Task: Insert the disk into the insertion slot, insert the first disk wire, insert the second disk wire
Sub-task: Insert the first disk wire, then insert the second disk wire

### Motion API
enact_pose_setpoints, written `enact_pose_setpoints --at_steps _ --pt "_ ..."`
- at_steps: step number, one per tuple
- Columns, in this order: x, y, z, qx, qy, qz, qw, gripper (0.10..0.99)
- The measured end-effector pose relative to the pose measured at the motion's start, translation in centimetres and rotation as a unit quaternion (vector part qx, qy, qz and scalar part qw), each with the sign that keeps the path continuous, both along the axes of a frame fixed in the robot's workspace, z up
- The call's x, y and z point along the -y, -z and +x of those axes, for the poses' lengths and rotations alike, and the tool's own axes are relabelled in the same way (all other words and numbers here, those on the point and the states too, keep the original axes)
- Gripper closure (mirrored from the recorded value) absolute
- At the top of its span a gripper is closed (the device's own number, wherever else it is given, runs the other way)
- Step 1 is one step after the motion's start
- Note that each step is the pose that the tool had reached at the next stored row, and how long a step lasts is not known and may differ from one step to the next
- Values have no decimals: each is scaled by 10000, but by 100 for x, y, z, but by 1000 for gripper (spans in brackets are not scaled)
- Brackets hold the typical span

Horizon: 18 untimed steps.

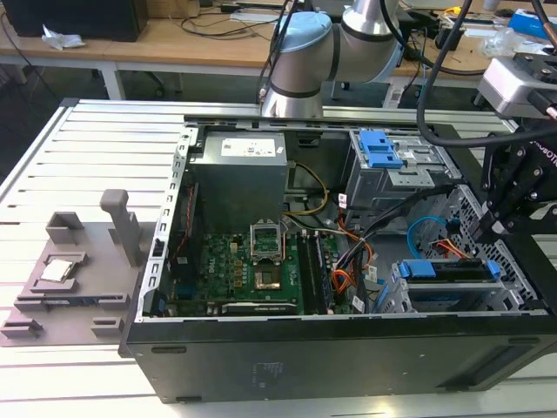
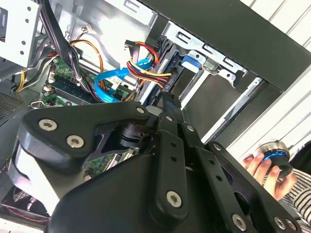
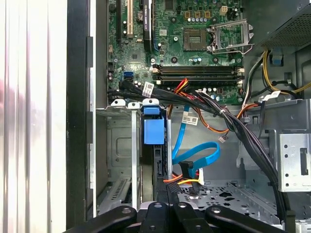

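silver arm point(image 1: 370, 22), blue cap point(image 1: 300, 35), black screwed linkage point(image 2: 167, 160)

Insertion slot point(image 1: 393, 296) — seemingly matt metal

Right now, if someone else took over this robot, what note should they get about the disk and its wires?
Pincer: low beside the insertion slot, at the wires; its grip cannot be told.
Disk: seated in the slot, blue carrier showing.
Done: disk in.
Blue wire and coloured wires lie at the disk's edge; plugged or not is unclear.
Left: confirm both wires.
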<state>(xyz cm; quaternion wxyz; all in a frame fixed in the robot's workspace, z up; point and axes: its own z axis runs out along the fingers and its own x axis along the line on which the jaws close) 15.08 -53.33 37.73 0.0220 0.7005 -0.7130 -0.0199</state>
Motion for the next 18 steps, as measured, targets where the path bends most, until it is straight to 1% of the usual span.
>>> enact_pose_setpoints --at_steps 12,13,14,15,16,18 --pt "0 -1 0 0 0 0 10000 973" --pt "0 -2 0 0 0 0 10000 918" --pt "0 -2 0 0 0 0 10000 918" --pt "0 -2 0 0 0 0 10000 792" --pt "0 -2 0 0 0 0 10000 725" --pt "0 -2 0 0 0 0 10000 725"
